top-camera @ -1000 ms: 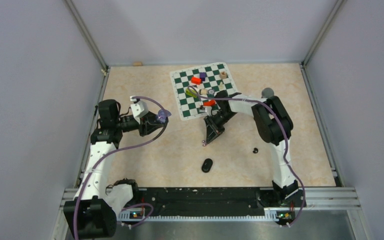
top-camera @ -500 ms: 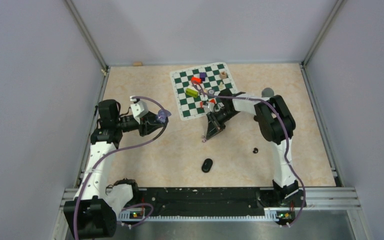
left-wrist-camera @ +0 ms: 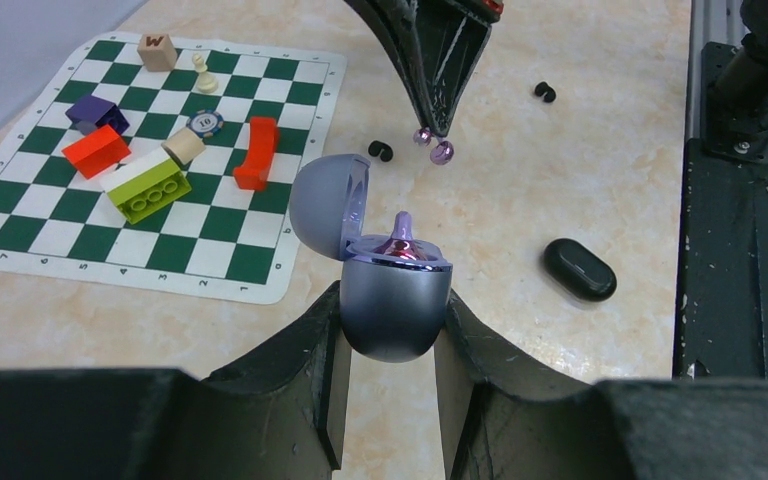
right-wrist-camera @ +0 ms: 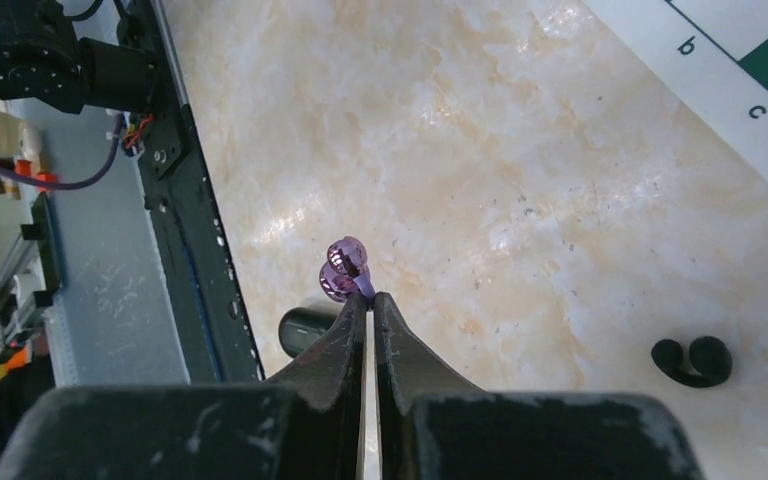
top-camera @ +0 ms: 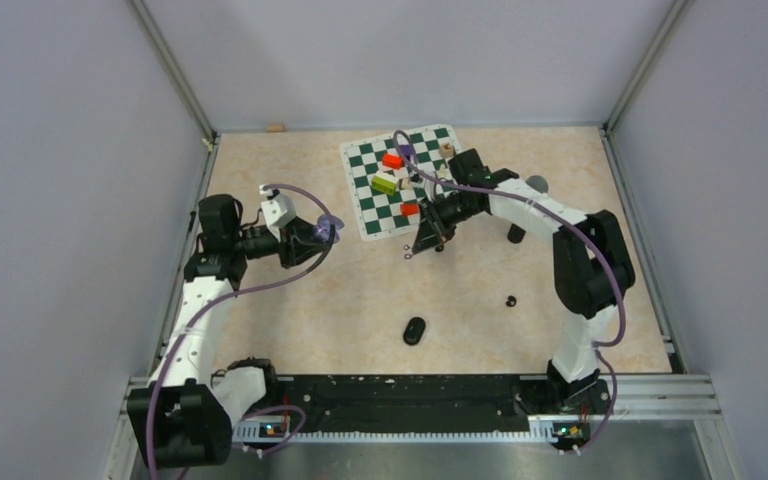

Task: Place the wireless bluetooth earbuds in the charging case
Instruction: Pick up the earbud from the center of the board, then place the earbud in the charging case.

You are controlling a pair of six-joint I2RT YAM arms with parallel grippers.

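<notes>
Pale purple and black are the colours of the four earbuds, and two of each are counted. The first purple earbud (left-wrist-camera: 400,240) is seated in the purple-grey charging case (left-wrist-camera: 392,300), whose lid is hinged open. The second purple earbud (right-wrist-camera: 343,268) is pinched at the very tips of the right gripper (right-wrist-camera: 368,300), whose jaws are closed down on it, above the tabletop (left-wrist-camera: 560,180) and apart from the case. The charging case is held upright, clamped between the fingers of the left gripper (left-wrist-camera: 390,335), which are pressed against its sides.

Two black earbuds are found lying on the tabletop. The nearer black earbud (left-wrist-camera: 381,151) is just off the edge of the chess mat (left-wrist-camera: 210,280), and the farther black earbud (left-wrist-camera: 544,91) lies well apart from it.

Two cases are counted in all. The black case (left-wrist-camera: 580,268) lies on the tabletop with its lid shut, so its contents cannot be told.

On the chess mat are seen:
- a red block (left-wrist-camera: 94,151) and a second red block (left-wrist-camera: 257,165)
- one purple block (left-wrist-camera: 95,112)
- one lime-green brick (left-wrist-camera: 155,193)
- one lettered wooden cube (left-wrist-camera: 156,50)
- one white pawn (left-wrist-camera: 201,72)
- one poker chip (left-wrist-camera: 204,122)
- one small wooden cylinder (left-wrist-camera: 184,146)
</notes>
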